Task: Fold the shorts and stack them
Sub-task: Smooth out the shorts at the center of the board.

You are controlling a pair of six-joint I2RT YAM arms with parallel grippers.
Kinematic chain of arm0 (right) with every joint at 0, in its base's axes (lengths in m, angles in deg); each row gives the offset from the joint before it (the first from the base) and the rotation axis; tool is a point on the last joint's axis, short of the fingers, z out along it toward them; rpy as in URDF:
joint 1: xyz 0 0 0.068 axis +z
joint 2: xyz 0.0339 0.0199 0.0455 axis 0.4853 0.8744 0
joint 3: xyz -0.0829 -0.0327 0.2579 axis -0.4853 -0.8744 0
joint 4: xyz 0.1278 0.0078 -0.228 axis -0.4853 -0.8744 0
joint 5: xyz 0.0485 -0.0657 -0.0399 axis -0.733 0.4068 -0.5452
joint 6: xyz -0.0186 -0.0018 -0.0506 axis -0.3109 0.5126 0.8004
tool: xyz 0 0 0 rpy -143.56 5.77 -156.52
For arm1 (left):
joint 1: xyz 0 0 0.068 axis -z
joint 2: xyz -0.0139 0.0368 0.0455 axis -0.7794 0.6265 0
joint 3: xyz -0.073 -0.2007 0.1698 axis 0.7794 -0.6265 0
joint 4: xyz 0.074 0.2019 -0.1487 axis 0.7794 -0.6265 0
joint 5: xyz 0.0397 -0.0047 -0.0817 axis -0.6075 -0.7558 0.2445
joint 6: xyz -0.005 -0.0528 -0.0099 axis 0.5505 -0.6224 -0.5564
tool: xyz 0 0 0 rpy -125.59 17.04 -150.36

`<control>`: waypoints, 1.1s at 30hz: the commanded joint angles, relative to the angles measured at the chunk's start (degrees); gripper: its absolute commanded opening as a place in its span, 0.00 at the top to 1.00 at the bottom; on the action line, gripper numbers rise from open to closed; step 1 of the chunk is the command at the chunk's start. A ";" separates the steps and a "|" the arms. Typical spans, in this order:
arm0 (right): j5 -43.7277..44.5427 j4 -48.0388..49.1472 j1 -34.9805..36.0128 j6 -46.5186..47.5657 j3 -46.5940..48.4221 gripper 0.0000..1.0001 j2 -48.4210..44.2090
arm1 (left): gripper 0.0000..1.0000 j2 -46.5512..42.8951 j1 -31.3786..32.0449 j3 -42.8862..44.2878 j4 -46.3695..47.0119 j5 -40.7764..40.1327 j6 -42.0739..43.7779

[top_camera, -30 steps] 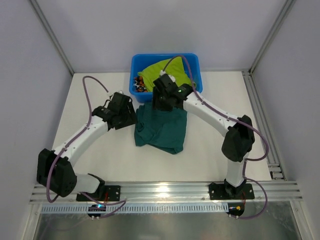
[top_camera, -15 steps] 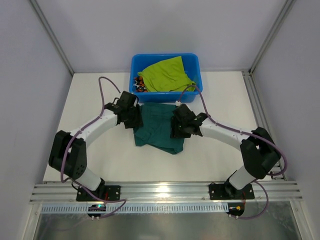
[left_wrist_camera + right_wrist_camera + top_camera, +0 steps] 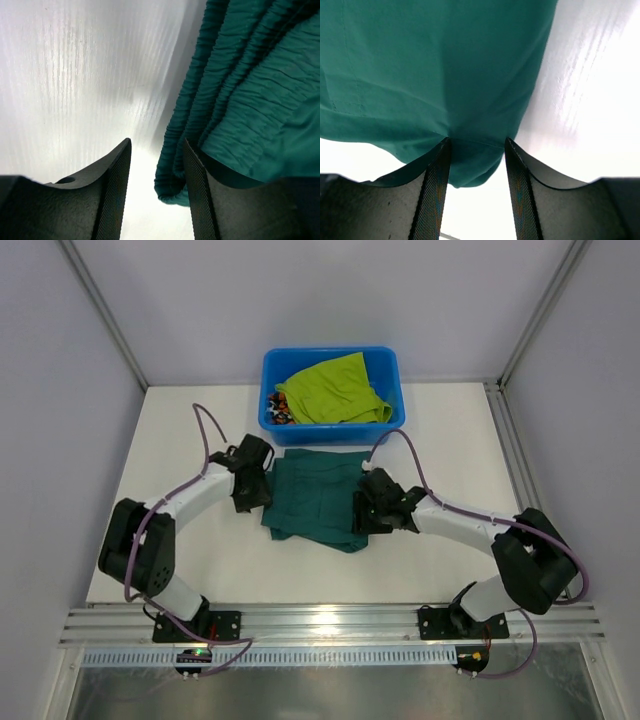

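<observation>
The dark teal-green shorts (image 3: 318,502) lie spread on the white table in front of the tub. My left gripper (image 3: 252,502) is open at their left edge; in the left wrist view (image 3: 156,187) the gathered waistband (image 3: 235,85) lies by the right finger. My right gripper (image 3: 362,518) is open at their right edge; in the right wrist view (image 3: 475,165) the fingers straddle a corner of the teal cloth (image 3: 440,75). The lime yellow-green shorts (image 3: 332,390) lie in the blue tub, with the camouflage shorts (image 3: 277,412) peeking out at its left.
The blue plastic tub (image 3: 392,368) stands at the back middle of the table. Metal frame posts rise at both back corners, and a rail (image 3: 320,620) runs along the near edge.
Both arms have come down from the tub side to the table. The teal shorts are spread about as wide and flat as before. The right gripper moved toward me and lower, the left gripper to the shorts' left edge.
</observation>
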 commanded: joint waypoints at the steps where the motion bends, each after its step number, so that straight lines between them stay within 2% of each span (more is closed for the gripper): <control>1: 1.91 -0.14 0.23 0.81 -2.38 0.50 -3.49 | 0.52 -7.45 -0.23 -0.50 -1.79 1.01 -1.73; 5: 2.79 -5.76 0.23 2.83 0.95 0.50 -7.09 | 0.46 -12.40 -0.40 1.06 6.81 9.97 3.01; 8: -1.05 -5.08 0.23 5.64 4.38 0.50 -10.96 | 0.48 -8.20 -0.49 6.16 9.20 17.70 6.53; 10: -4.66 -3.76 0.23 6.96 6.93 0.50 -10.01 | 0.50 -3.38 -0.49 9.59 11.73 19.48 8.11; 14: -8.45 2.39 0.31 6.71 6.50 0.50 -5.88 | 0.63 6.19 -1.19 14.34 12.45 19.23 9.78; 19: -7.76 8.01 1.28 3.28 -3.67 0.50 -4.90 | 0.69 13.42 -4.35 15.76 15.87 17.90 9.61; 28: 1.64 4.69 3.13 1.61 -9.41 0.51 -4.37 | 0.70 16.60 -10.07 17.33 17.73 22.12 7.33; 30: 2.17 3.90 3.13 1.26 -10.20 0.51 -6.21 | 0.70 15.73 -10.07 16.99 17.20 24.05 7.15; 33: 3.05 0.22 3.13 0.21 -8.45 0.51 -9.72 | 0.66 9.33 -9.99 13.22 15.81 23.54 6.54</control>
